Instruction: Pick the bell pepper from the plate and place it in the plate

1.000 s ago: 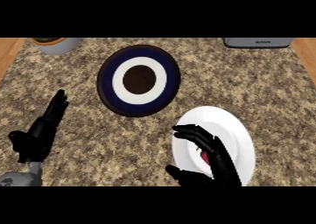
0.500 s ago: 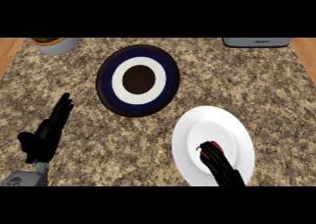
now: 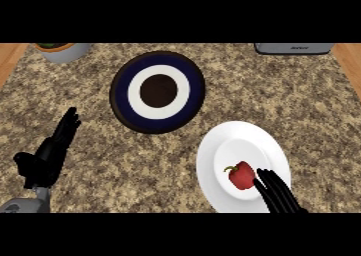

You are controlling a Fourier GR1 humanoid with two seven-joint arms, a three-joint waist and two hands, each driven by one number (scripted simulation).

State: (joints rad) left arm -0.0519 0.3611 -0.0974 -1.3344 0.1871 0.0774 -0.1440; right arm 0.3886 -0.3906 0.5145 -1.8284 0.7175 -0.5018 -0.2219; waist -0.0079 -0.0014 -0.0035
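Fingers (image 3: 273,189) of the right hand (image 3: 283,201) show at the near edge of the counter (image 3: 316,115). They lie straight and close together, not curled, with their tips just beside the right flank of the bell pepper (image 3: 242,176). From where I stand I cannot tell whether they touch it. Nothing is pinched yet. The pepper, red with a short green stem, lies on its side in the near half of the white plate (image 3: 238,142), a little right of the plate's middle.

Over at the left the left hand (image 3: 44,162) rests open, fingers up, well apart from both plates.

As I judge it, the step in hand is the grasp itself. To do it well the hand should settle over the pepper so the thumb meets one flank and the fingers the other, closing across the body and not the stem. A pepper lying on a smooth plate will probably slide or roll if nudged from one side only, so coming down from above looks safer than pushing in from the right. The lift should then go straight up to clear the white rim before any sideways travel.

Farther off and to the left sits the dark blue plate (image 3: 121,93), with its white ring and dark centre, bare and seemingly the place to set the pepper. Beyond it, a pot (image 3: 61,50) stands at the far left and a grey appliance (image 3: 294,48) at the far right, both out of the way.
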